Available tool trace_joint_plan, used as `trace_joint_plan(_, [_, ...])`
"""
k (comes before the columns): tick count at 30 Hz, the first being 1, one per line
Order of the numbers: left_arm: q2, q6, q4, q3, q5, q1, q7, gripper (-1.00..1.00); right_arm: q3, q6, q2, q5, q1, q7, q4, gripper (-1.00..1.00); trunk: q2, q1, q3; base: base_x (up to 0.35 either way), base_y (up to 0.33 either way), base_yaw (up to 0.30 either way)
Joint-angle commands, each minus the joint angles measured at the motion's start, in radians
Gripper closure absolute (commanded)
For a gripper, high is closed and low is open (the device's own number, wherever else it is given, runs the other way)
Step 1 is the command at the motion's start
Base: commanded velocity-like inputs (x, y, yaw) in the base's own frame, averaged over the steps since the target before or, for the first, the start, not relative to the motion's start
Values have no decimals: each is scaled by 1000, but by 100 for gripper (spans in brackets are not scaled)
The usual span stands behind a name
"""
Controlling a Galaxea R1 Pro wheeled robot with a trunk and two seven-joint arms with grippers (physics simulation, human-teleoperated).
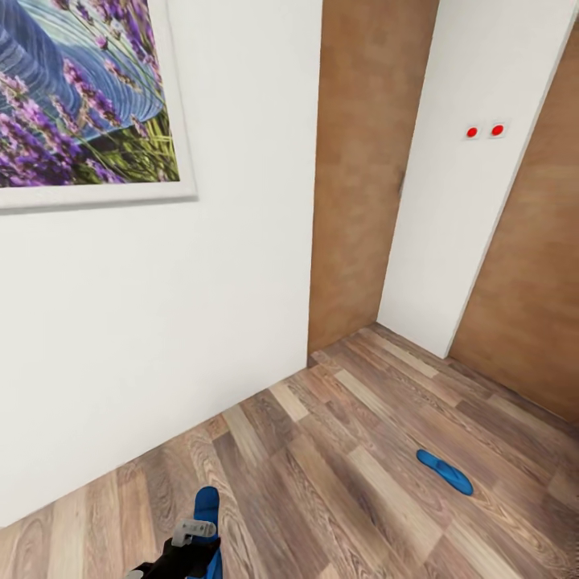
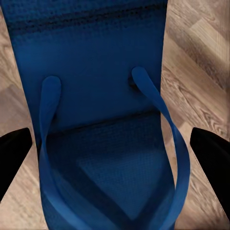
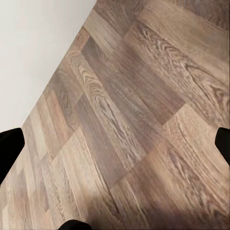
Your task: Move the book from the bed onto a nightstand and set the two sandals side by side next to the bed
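head view: the left claw (image 1: pixel 193 540) holds one blue sandal (image 1: pixel 207 508) above the wood floor (image 1: pixel 338 450), near the white wall (image 1: pixel 161 322). the second sandal (image 1: pixel 445 471) lies well apart from the first, toward the brown door panel (image 1: pixel 366 161). a lavender painting (image 1: pixel 80 96) hangs on the wall; nothing lies between the sandals.

left wrist view: the near sandal (image 2: pixel 103 120) sits between the spread fingers (image 2: pixel 211 148), both gripping it, so it is already held.

right wrist view: the right claw's fingertips (image 3: pixel 9 143) stand wide apart, open and empty, over bare floor (image 3: pixel 134 124).
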Motion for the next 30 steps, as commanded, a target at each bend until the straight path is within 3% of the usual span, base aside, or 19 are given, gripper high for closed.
trace_joint_plan(1, [-1, -4, -1, 9, -10, 0, -4, 100, -5, -7, 0, 6, -1, 3, 2, -100, 0, 0, -1, 305, 0, -282])
trace_joint_plan(30, [-1, -4, -1, 9, -10, 0, -4, 100, -5, -7, 0, 6, -1, 3, 2, -100, 0, 0, -1, 25, 0, -282])
